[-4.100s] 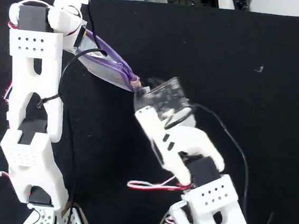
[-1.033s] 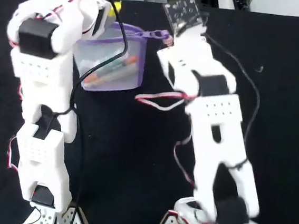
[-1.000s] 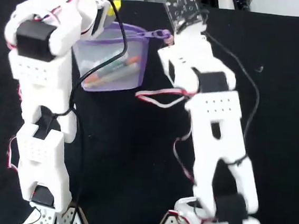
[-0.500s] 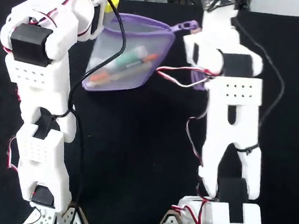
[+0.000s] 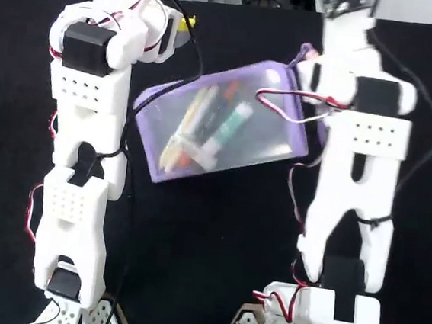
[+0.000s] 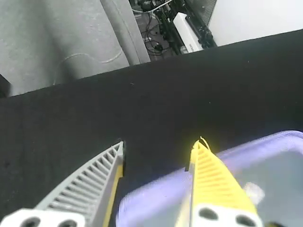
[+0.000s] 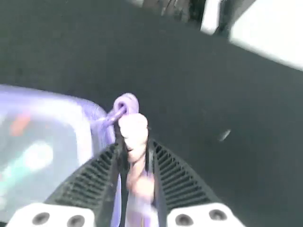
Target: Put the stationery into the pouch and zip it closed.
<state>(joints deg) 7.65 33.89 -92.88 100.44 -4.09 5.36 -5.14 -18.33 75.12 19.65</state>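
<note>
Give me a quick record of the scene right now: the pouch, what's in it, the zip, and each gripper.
pouch: purple, see-through, between the two arms, over the black table
contents: pens inside, bunched toward the left arm's side
zip pull: at the pouch corner by the right arm
left gripper: open, above the pouch's edge
right gripper: shut on the zip pull
zip state: cannot tell if fully closed

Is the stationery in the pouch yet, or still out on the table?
In. Pens show through the clear wall of the purple pouch; the right gripper pinches its zip pull.
</note>
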